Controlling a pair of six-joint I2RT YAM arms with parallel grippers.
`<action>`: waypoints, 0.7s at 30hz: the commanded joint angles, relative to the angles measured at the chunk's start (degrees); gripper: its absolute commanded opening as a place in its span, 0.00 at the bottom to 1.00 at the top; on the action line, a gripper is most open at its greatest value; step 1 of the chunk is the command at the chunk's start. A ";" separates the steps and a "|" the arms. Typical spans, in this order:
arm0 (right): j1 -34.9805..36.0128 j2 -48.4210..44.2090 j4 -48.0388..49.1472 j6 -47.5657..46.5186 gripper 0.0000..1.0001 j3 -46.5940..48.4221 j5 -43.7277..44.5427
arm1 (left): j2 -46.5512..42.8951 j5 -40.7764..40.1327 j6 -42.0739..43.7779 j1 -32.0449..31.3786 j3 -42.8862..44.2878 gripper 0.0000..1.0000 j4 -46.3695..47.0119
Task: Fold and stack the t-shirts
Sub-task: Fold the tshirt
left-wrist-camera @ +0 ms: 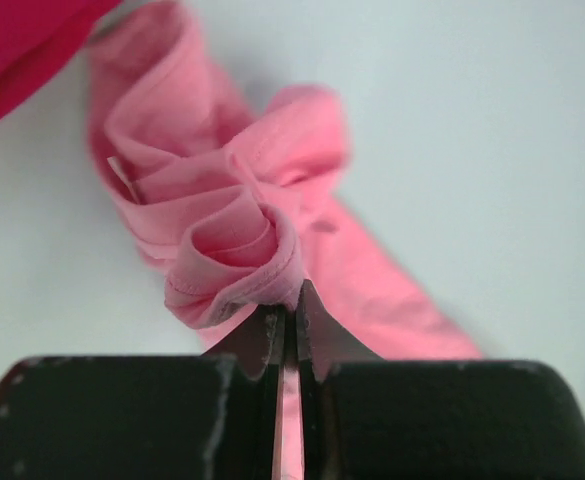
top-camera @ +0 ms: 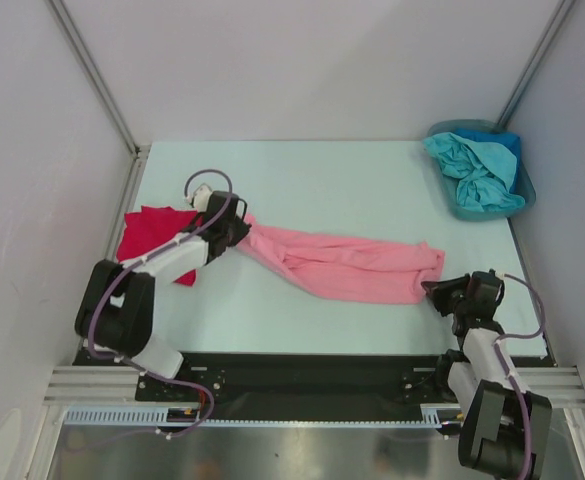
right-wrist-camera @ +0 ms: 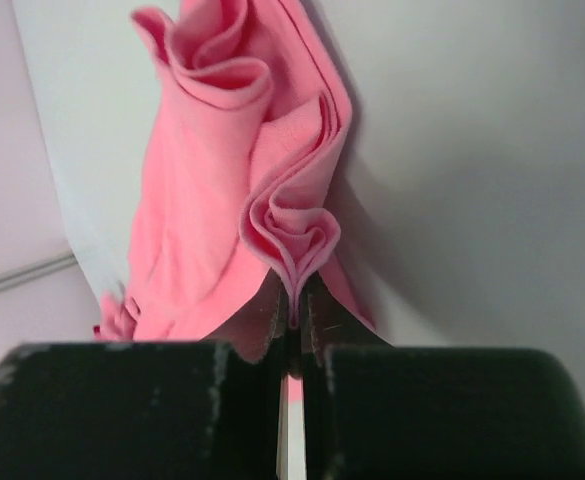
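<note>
Pink t-shirt point(top-camera: 347, 262) lies in a bunched strip across the middle of the table point(top-camera: 312, 180). The left gripper point(left-wrist-camera: 287, 318) is clamped tight on its far-left end, and the right gripper point(right-wrist-camera: 292, 300) on its near-right end. A red t-shirt point(top-camera: 150, 232) lies just to the left. Teal and blue shirts point(top-camera: 475, 170) fill a bin point(top-camera: 524, 190) at the far right.

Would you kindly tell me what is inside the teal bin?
Crumpled teal cloth and blue cloth fill the bin. Its floor, and anything beneath the cloth, is covered.
</note>
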 commanded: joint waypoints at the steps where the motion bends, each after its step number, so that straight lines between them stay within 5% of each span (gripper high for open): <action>1: 2.51 -2.07 -5.22 0.48 0.00 -1.28 1.00 | 7.39 3.24 2.76 0.74 10.23 0.05 -2.81; 8: 5.23 -7.96 -12.36 1.18 0.00 -0.58 0.91 | 12.52 5.18 3.20 2.23 20.53 0.05 -7.92; 16: 17.08 -12.45 -17.29 6.19 0.00 -1.81 4.07 | 16.03 6.23 5.30 3.46 26.77 0.05 -11.52; 21: 27.55 -14.30 -16.77 10.05 0.00 -2.69 9.43 | 23.85 10.71 7.15 3.11 39.06 0.04 -16.00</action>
